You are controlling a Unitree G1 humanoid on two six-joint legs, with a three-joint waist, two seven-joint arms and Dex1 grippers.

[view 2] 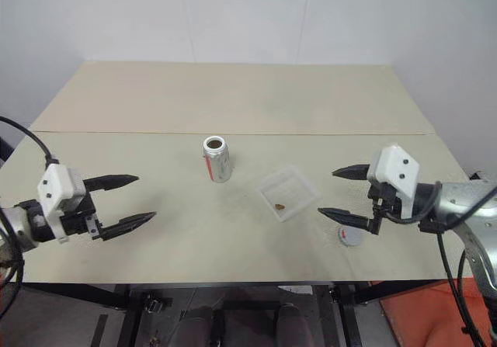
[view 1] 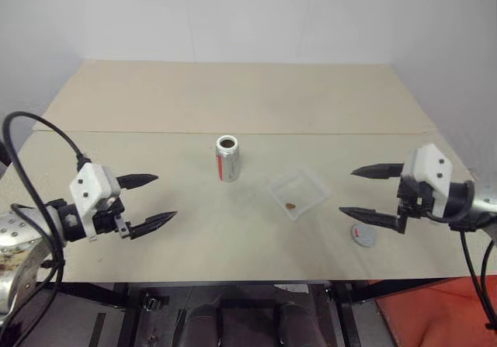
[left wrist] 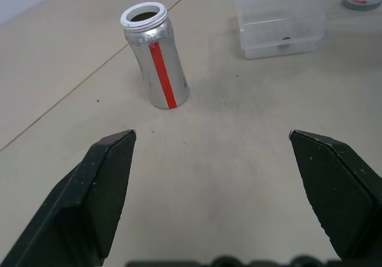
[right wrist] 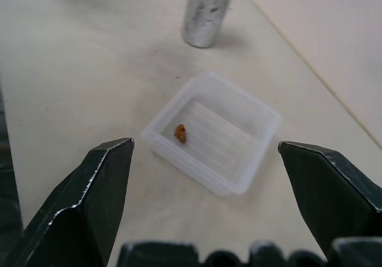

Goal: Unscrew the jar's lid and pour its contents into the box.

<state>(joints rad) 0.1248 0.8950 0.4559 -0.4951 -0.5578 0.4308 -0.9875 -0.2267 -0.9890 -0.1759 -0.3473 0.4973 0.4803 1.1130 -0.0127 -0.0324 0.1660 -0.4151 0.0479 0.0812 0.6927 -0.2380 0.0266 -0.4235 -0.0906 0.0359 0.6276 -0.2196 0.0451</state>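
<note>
On the desk (view 1: pixel 155 114) I see my left end effector (view 1: pixel 151 201) wide open and holding nothing, up over the left side, pointing in at the middle. My right end effector (view 1: pixel 359 193) is wide open and empty too, pointing in from the right. The jar (view 1: pixel 227 159) stands open between them. The box (view 1: pixel 298 192) holds the brown bit (right wrist: pixel 179 132). The lid (view 1: pixel 364 235) lies under my right one.
</note>
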